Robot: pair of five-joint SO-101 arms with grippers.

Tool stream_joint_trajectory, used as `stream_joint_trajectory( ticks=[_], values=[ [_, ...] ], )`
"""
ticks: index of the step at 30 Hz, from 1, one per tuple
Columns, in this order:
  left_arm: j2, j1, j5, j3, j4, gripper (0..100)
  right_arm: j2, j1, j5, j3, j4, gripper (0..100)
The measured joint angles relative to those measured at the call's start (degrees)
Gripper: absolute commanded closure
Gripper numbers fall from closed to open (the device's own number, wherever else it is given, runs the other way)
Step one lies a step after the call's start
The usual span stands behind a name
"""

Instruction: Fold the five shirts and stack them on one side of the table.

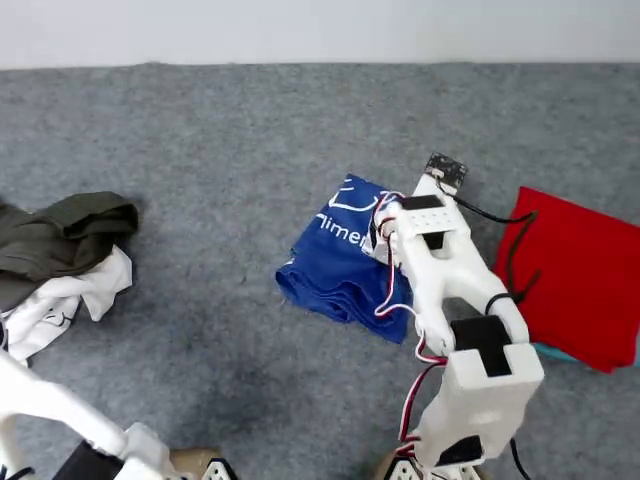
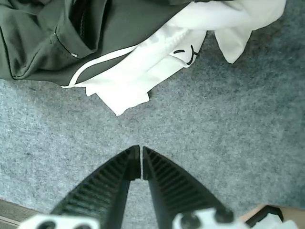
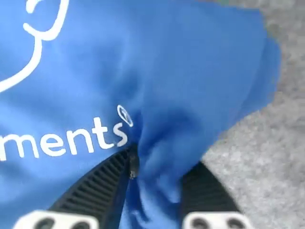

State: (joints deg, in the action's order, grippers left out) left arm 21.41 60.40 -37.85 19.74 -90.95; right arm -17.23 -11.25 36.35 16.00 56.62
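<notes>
- Cloth bunched in the right hand (image 3: 164,164) is the matter here — a pinch of the blue shirt (image 1: 340,260), which lies folded near the middle of the bench (image 1: 200,130), somewhat toward its right edge.
- The right hand is narrowed onto that fold. Blue fabric fills the gap between its fingers, so it grips cloth and nothing else.
- To fold well, I judge, the pinch should carry one edge or hem and not a wad of several layers. Lifted low and drawn across the shirt's own body, the edge would lay flat without dragging the whole shirt over the grey surface.
- Letting go seems best once the carried edge lines up with the opposite one, or the fold comes out skewed.
- The left hand (image 2: 142,155) hovers over bare bench just short of the white shirt (image 2: 143,71). Its fingers are closed tip to tip with nothing between them. It could pin the blue shirt's far side during the fold — only a suggestion.
- The red shirt (image 1: 580,280) lies folded at the right edge, with a pale teal piece (image 1: 555,352) peeking from under it. That side looks like the likely place for the stack.
- The dark green shirt (image 1: 60,235) and the white shirt are heaped together, unfolded, at the left edge.
</notes>
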Motion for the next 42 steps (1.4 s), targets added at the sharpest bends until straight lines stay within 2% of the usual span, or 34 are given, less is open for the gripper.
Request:
stream_joint_trajectory(
  ticks=[7,24,33,42],
  values=[
    [0.0,0.0,0.0,0.0,0.0,97,4.0,0.9,-10.5,-0.2,1.9,99.1],
    [0.0,0.0,0.0,0.0,0.0,97,38.2,10.3,-33.1,-0.2,15.7,99.1],
    [0.0,0.0,0.0,0.0,0.0,97,45.3,20.8,-49.4,-0.2,18.1,99.1],
    [0.0,0.0,0.0,0.0,0.0,97,45.5,30.7,-55.9,-0.2,14.5,99.1]
  ],
)
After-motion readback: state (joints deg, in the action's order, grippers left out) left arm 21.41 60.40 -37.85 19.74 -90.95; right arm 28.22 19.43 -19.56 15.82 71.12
